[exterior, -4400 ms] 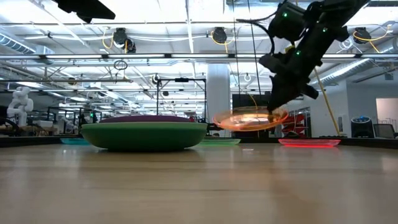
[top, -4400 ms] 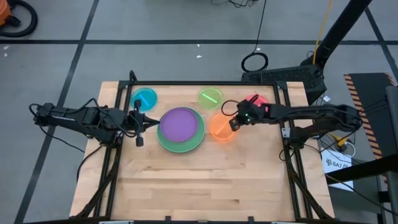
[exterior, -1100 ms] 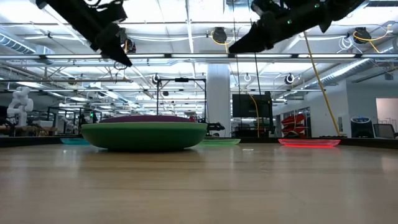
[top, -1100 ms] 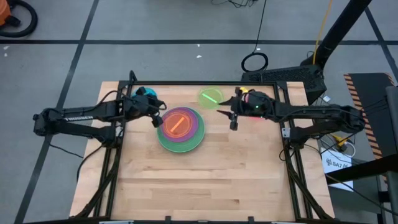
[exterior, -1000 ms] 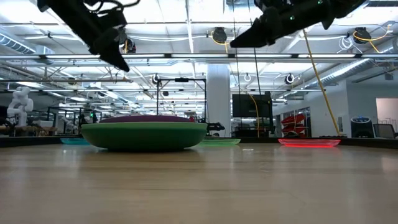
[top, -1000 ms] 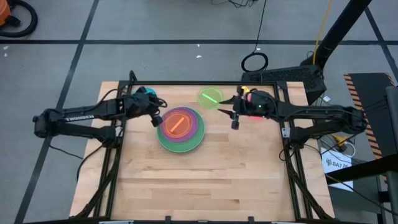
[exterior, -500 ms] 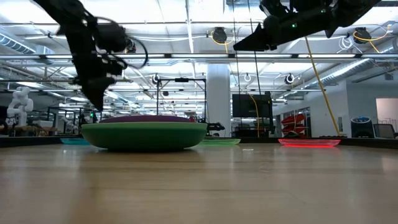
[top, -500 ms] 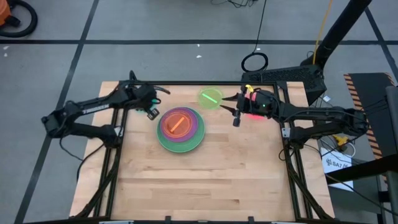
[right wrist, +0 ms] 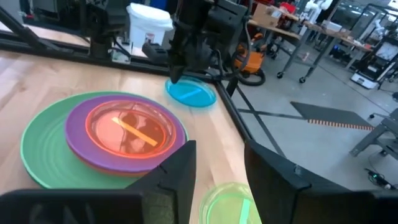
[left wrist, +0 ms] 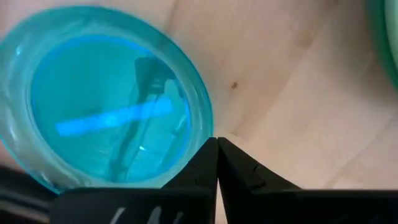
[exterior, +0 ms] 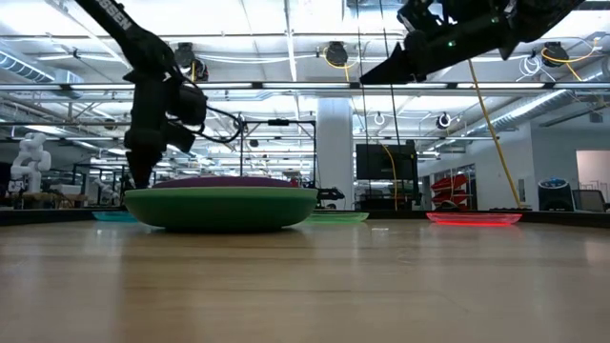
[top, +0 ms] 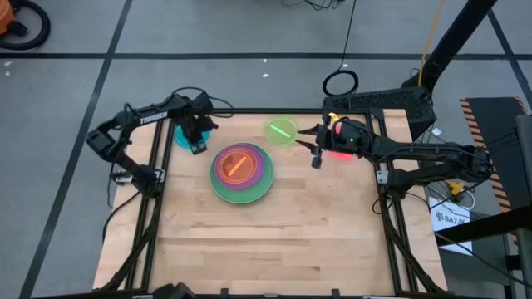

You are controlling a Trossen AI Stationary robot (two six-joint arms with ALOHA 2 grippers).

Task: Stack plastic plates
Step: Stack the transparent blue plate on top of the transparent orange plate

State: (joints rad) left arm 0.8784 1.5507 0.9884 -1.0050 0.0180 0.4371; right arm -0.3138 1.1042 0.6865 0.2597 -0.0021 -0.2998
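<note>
In the middle of the table a dark green plate [top: 242,189] carries a purple plate [top: 263,170] and, on top, a small orange plate [top: 237,164]. A blue plate [left wrist: 106,99] lies at the far left, a lime plate [top: 282,130] at the far middle, and a pink plate [exterior: 474,218] at the far right under the right arm. My left gripper [left wrist: 216,148] points down, shut, with its tips right beside the blue plate's rim. My right gripper [right wrist: 217,163] hangs open and empty above the table, just to the right of the lime plate. My left gripper stands with its shut fingertips [left wrist: 211,155] at the blue plate's rim [left wrist: 204,124] on the side toward the stack, coming from above. Whether they touch the rim, I cannot tell.
Black frame rails run along the table's left, right and far edges [top: 249,111]. The near half of the wooden table [top: 266,241] is bare board. A workshop with racks and benches shows beyond the table in the low view.
My left gripper has swung from above the stack's left side toward the table's far left corner. It has tipped to point down and has come down beside the blue plate, staying shut. The orange plate has moved onto the stack; the other plates lie where they were.
</note>
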